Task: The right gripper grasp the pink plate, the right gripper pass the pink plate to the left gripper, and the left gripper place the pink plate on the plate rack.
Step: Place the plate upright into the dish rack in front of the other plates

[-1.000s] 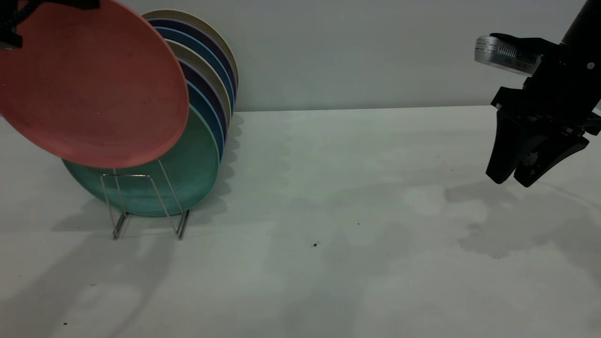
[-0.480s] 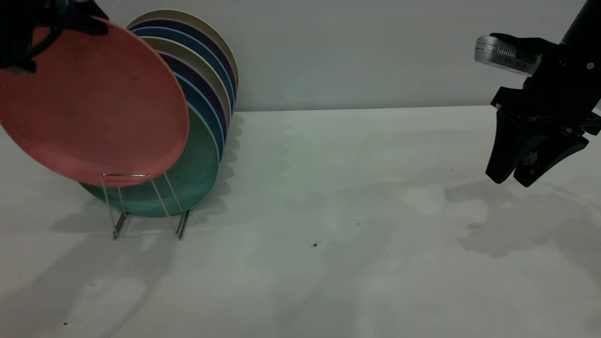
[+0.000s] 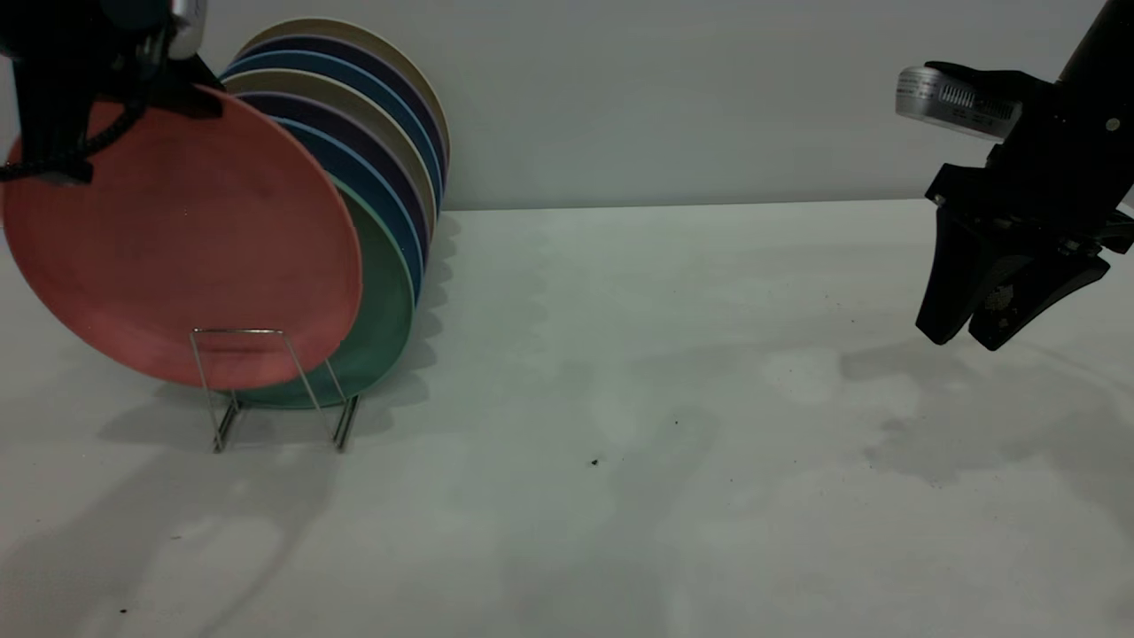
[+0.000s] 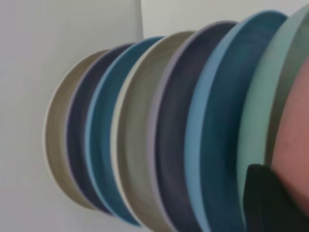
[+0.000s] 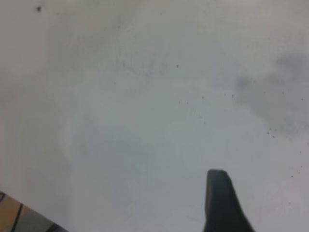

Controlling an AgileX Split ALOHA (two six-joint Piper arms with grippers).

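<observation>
The pink plate (image 3: 186,248) stands tilted at the front of the plate rack (image 3: 338,424), leaning toward the mint-green plate (image 3: 387,292). Its lower rim sits low behind the front wire loop. My left gripper (image 3: 62,142) is shut on the plate's upper rim at the far left. In the left wrist view one black finger (image 4: 270,203) lies against the pink plate (image 4: 294,130). My right gripper (image 3: 964,338) hangs above the table at the far right, open, with nothing between its jaws; one of its fingers (image 5: 219,198) shows over bare table.
Several plates in blue, dark purple and beige (image 3: 390,133) fill the rack behind the green one, close to the back wall. The white table (image 3: 620,399) stretches between the rack and the right arm, marked with small dark specks.
The left gripper has lowered the pink plate from above the rack down behind the front wire loop, in front of the green plate. The right gripper has stayed where it was.
</observation>
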